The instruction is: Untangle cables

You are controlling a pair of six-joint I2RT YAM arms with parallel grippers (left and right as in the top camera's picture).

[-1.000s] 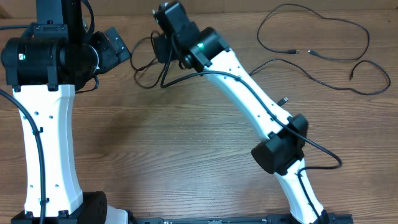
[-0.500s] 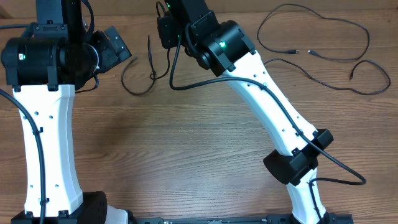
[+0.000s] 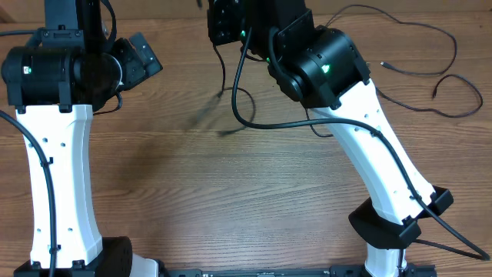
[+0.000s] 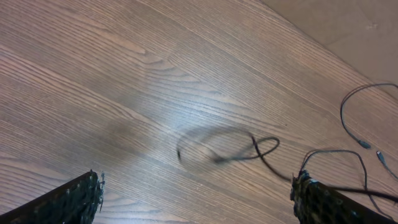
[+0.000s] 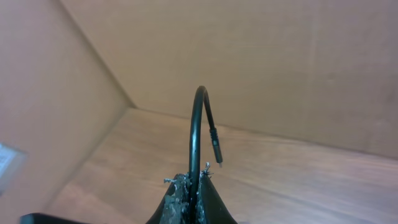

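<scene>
Black fingers of the right gripper (image 5: 194, 182) are pressed tight together on one thin cable (image 5: 196, 124). It rises from the pinch in a narrow arch and ends in a small plug (image 5: 217, 157) that hangs free just beside the fingertips. The overhead view shows this arm reaching to the far edge of the table (image 3: 192, 200) with the gripper raised, so the rest of the cord should trail downward from the pinch. That trailing part is probably the smeared loop (image 4: 227, 146) in the left wrist view, too blurred to tell whether it hangs in the air or brushes the wood. The left gripper (image 4: 198, 180) stands fully spread and holds nothing. From it the loop lies straight ahead and a little toward its right finger (image 4: 323, 202), with its long axis running across the gap between the fingers, not along it. The left arm is the nearer free one, and a reach forward would bring its open fingers astride the strand. The other cables (image 4: 342, 115) lie slack on the wood farther right, well apart from the loop and from both grippers.
</scene>
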